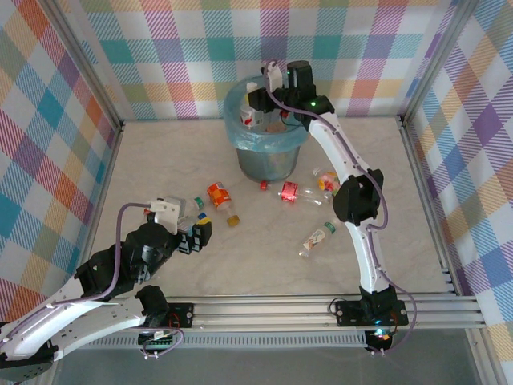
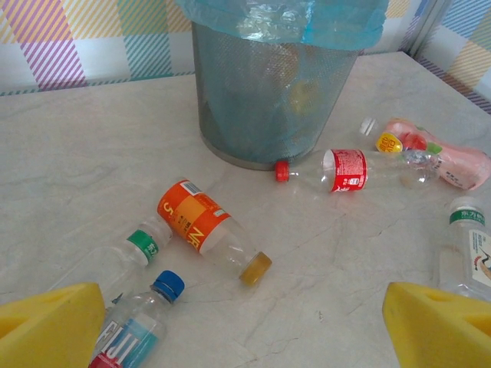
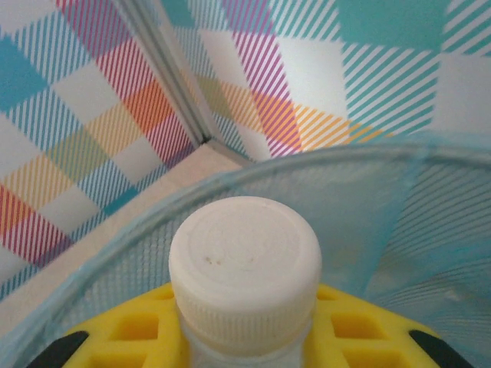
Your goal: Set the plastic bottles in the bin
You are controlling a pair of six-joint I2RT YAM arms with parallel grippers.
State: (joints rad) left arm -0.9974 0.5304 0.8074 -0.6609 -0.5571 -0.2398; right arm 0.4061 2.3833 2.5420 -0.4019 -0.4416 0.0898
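White-capped bottle (image 3: 244,268): body cut off by the lower edge, shoulders masked by right gripper pads (image 3: 138,337). Blue-capped bottle (image 2: 136,326): base cut off, side partly covered by left gripper pad (image 2: 50,326). Green-banded bottle (image 2: 469,249): cropped at the right edge. Bin (image 2: 261,100): rim cropped above, contents blurred through mesh

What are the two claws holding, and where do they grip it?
The right gripper clamps a white-capped bottle just below its cap, over the bin. The left gripper is open and holds nothing.

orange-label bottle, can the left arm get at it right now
Probably yes: the left gripper is open, and the orange-label bottle lies flat just ahead with nothing on it. A green-cap bottle lies close on one side.
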